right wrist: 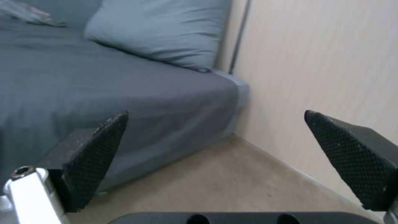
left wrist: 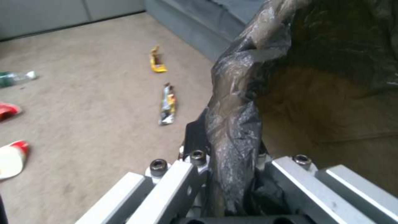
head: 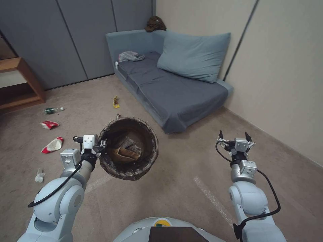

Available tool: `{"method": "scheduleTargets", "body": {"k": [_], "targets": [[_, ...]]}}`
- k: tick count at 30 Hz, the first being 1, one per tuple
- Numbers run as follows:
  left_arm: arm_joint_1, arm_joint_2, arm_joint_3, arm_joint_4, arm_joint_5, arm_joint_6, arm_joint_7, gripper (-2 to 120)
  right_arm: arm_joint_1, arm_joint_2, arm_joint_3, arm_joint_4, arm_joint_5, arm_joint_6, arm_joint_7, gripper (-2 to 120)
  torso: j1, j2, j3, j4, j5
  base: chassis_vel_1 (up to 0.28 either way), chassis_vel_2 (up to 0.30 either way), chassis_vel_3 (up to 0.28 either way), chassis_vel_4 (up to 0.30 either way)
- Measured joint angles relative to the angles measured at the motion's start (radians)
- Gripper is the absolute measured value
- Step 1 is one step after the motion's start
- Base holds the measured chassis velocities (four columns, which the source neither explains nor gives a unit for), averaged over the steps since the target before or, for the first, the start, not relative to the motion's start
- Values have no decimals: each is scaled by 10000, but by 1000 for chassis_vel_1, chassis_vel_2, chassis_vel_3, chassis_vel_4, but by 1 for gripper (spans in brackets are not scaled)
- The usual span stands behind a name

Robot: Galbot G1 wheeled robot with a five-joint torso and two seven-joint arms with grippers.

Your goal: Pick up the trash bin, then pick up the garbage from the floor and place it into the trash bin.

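Above carpet: left end effector (head: pixel 102 145) clamps trash bin (head: pixel 129 148) rim; no readable writing.

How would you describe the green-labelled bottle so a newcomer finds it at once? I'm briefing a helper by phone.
Start at the wooden shelf by the grey wall panels. On the carpet just in front lies the small bottle, on its side. It is the only clear, green-labelled piece; the nearby red-and-white crushed bowls lie closer to the robot.

carpet floor (head: pixel 188 188) | wrappers (head: pixel 116 102), bowls (head: pixel 52 145), bottle (head: pixel 52 109), tissue (head: pixel 39 175)
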Motion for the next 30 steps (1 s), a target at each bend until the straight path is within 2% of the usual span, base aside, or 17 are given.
{"method": "scheduleTargets", "body": {"k": [30], "targets": [[-1, -22, -26, 1, -18, -1, 2, 0, -17, 48, 25, -106, -132, 148, -18, 100, 0, 0, 0, -1, 0, 95, 97, 86, 93]]}}
